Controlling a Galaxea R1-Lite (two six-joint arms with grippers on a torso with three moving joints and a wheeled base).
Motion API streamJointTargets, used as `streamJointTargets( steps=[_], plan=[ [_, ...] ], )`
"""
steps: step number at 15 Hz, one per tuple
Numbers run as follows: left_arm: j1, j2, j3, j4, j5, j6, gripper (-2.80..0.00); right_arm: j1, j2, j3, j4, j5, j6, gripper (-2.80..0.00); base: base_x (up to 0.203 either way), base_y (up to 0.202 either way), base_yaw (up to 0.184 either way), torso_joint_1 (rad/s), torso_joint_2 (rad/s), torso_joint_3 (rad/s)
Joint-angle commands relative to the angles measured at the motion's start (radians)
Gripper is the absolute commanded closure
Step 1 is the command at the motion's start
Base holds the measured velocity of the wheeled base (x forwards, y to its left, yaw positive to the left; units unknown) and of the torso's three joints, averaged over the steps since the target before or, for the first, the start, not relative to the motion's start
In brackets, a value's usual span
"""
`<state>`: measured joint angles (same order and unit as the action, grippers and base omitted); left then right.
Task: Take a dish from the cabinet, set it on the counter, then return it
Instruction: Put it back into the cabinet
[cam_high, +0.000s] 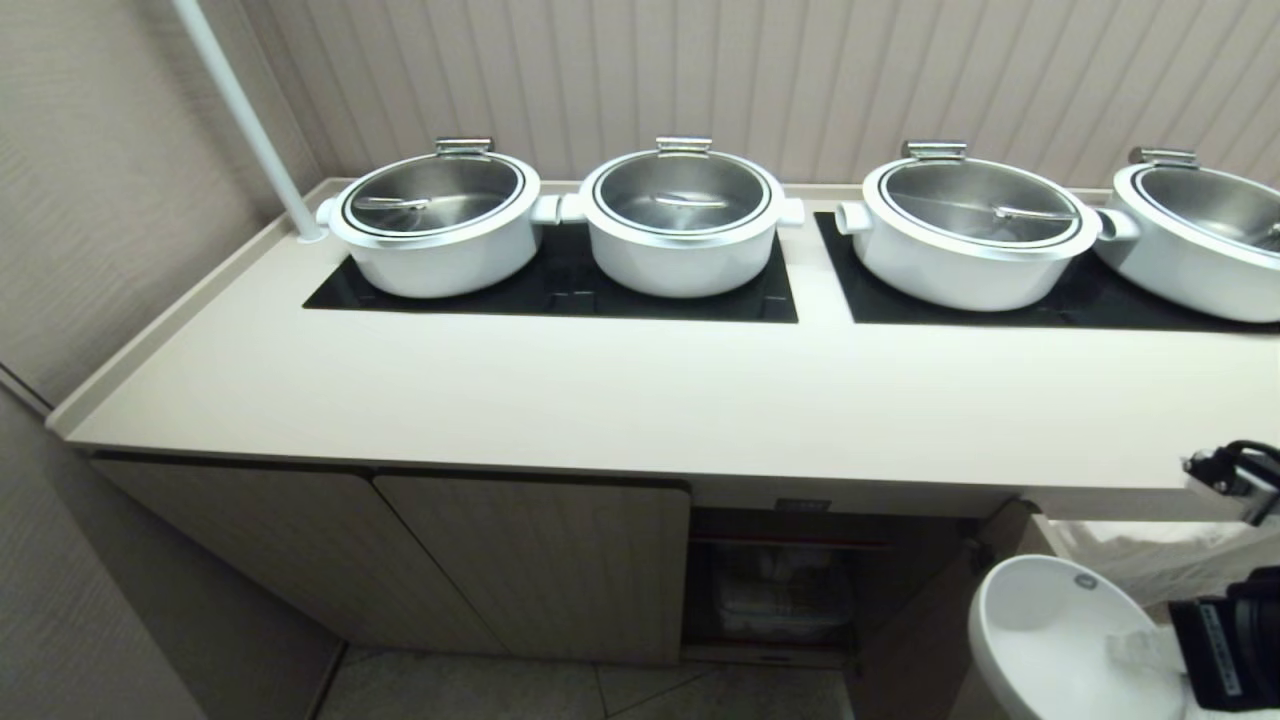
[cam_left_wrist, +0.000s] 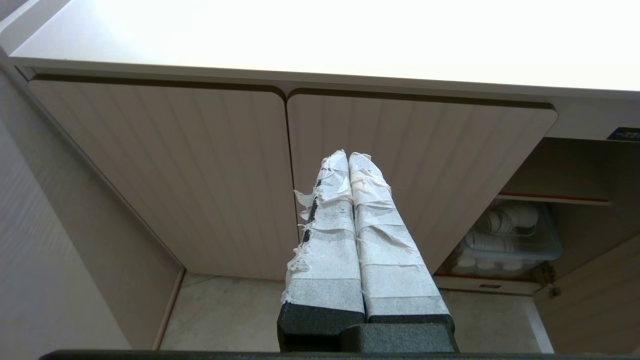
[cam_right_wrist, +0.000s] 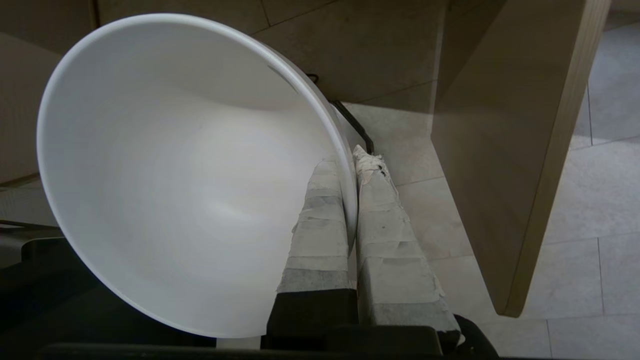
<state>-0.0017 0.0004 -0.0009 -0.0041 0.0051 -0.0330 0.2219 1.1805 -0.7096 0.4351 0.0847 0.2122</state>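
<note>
The dish (cam_high: 1050, 640), a plain white bowl, hangs tilted in the air at the lower right, below the counter (cam_high: 600, 390) and in front of the cabinet's (cam_high: 530, 560) open compartment (cam_high: 790, 590). My right gripper (cam_right_wrist: 350, 160) is shut on the rim of the dish (cam_right_wrist: 175, 175), with one taped finger inside the bowl and the other outside. In the head view a taped finger and the dark body of this gripper (cam_high: 1135, 648) show at the bowl. My left gripper (cam_left_wrist: 348, 157) is shut on nothing, facing the cabinet's two closed ribbed doors (cam_left_wrist: 200, 165).
Several white pots with glass lids (cam_high: 685, 215) stand on black hob panels (cam_high: 560, 290) at the back of the counter. A white pole (cam_high: 250, 120) rises at its left corner. The open cabinet door (cam_right_wrist: 500, 150) hangs beside my right gripper. A clear box of white crockery (cam_left_wrist: 505, 235) sits inside.
</note>
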Motion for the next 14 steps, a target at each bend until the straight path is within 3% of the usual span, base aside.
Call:
streamJointTargets(
  steps=[1,5,14],
  plan=[
    [0.0,0.0,-0.001,-0.001,0.001,-0.001,0.0,0.019,-0.013,0.061,-0.053,0.001,0.0,0.0,0.0,0.0,0.0,0.0,0.0,0.0],
    [0.0,0.0,0.0,-0.001,0.0,-0.001,0.0,0.028,-0.011,0.144,-0.16,0.003,-0.042,0.0,0.0,0.0,0.0,0.0,0.0,0.0],
    [0.0,0.0,0.001,-0.001,0.0,-0.001,0.0,0.044,0.002,0.139,-0.167,0.003,-0.042,0.0,0.0,0.0,0.0,0.0,0.0,0.0]
  ],
)
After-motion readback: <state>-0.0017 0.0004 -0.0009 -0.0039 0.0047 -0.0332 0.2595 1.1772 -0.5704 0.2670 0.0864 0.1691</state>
